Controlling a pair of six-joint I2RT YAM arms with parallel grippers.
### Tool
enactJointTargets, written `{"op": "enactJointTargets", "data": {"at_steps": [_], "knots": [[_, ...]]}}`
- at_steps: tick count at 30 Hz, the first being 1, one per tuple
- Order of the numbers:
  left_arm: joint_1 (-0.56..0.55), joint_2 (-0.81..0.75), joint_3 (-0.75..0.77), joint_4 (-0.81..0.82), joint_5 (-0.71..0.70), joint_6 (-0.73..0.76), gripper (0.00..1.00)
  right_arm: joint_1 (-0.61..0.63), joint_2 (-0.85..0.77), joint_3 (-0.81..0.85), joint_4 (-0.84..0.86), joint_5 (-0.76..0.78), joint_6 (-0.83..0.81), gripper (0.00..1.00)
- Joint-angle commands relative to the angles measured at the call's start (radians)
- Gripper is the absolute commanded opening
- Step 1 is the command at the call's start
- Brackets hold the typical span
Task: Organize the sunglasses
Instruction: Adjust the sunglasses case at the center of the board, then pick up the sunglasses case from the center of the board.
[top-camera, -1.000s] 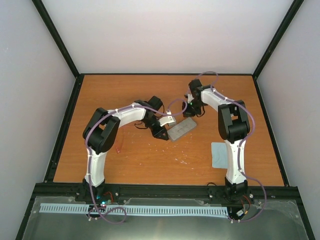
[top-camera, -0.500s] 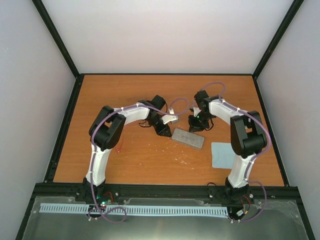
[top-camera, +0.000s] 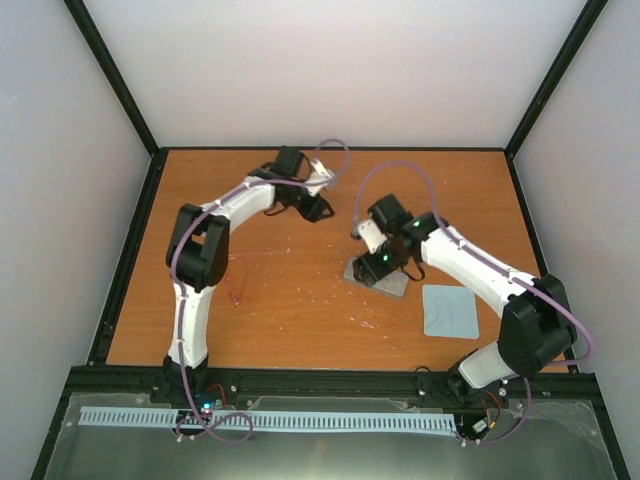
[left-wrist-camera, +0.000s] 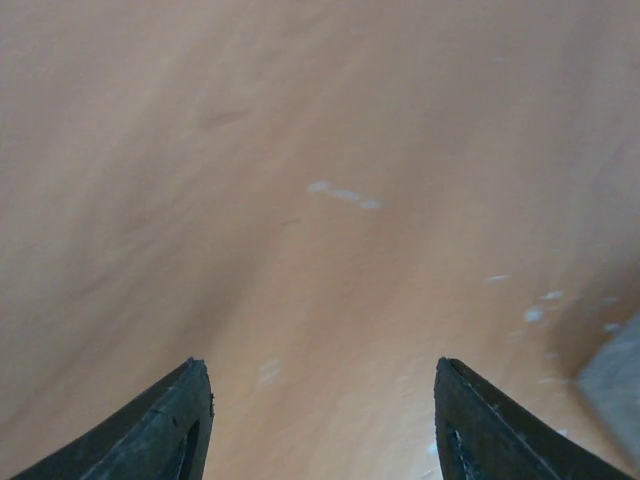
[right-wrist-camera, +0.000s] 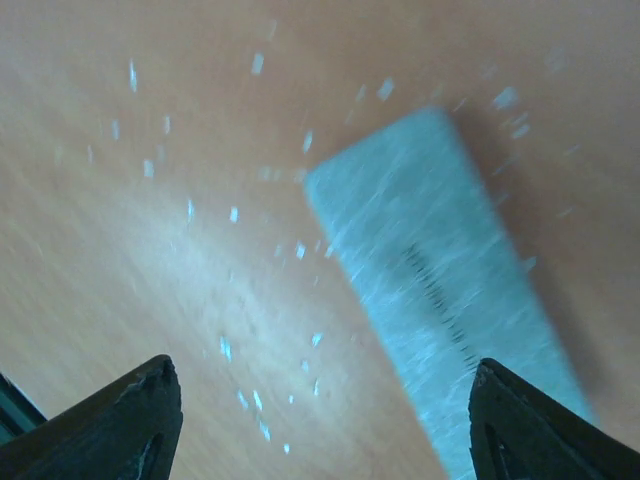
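Observation:
The sunglasses (top-camera: 236, 284) show as thin red lines on the table, just right of my left arm's lower link and far from both grippers. A closed grey case (top-camera: 392, 284) lies flat at mid-table. My right gripper (top-camera: 373, 266) hovers over its left end, open and empty. In the right wrist view the case (right-wrist-camera: 440, 260) is a blurred grey slab running under the right finger, and the right gripper (right-wrist-camera: 320, 365) holds nothing. My left gripper (top-camera: 316, 208) is at the back of the table. Seen from its own wrist, the left gripper (left-wrist-camera: 320, 365) is open over bare wood.
A light blue cloth (top-camera: 450, 310) lies flat to the right of the case, near my right arm. A grey corner (left-wrist-camera: 615, 375) shows at the right edge of the left wrist view. Black frame rails border the orange table (top-camera: 300, 320).
Both grippers opened, and the grey case now lies flat slightly nearer and to the right. My left arm swung toward the back; my right arm came forward over the case.

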Motion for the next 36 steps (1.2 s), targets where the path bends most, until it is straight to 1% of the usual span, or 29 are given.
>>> {"op": "enactJointTargets", "data": {"at_steps": [1, 4, 8, 14, 22, 29, 36], "knots": [[0.119, -0.075, 0.015, -0.01, -0.032, 0.012, 0.61, 0.067, -0.058, -0.14, 0.06, 0.083, -0.157, 0.79], [0.166, -0.116, -0.029, -0.022, -0.052, 0.052, 0.61, 0.068, -0.086, -0.192, 0.108, 0.139, -0.234, 0.81], [0.209, -0.171, -0.094, -0.014, -0.054, 0.061, 0.6, 0.066, -0.032, -0.191, 0.119, 0.212, -0.299, 0.82], [0.217, -0.23, -0.193, 0.022, -0.058, 0.055, 0.6, 0.066, 0.082, -0.163, 0.159, 0.168, -0.309, 0.83], [0.22, -0.255, -0.247, 0.04, -0.052, 0.061, 0.59, 0.065, 0.195, -0.102, 0.15, 0.163, -0.308, 0.83], [0.223, -0.261, -0.267, 0.044, -0.03, 0.06, 0.59, 0.063, 0.262, -0.068, 0.135, 0.159, -0.291, 0.83], [0.223, -0.266, -0.291, 0.057, -0.023, 0.061, 0.57, 0.058, 0.281, -0.074, 0.128, 0.153, -0.285, 0.83]]}}
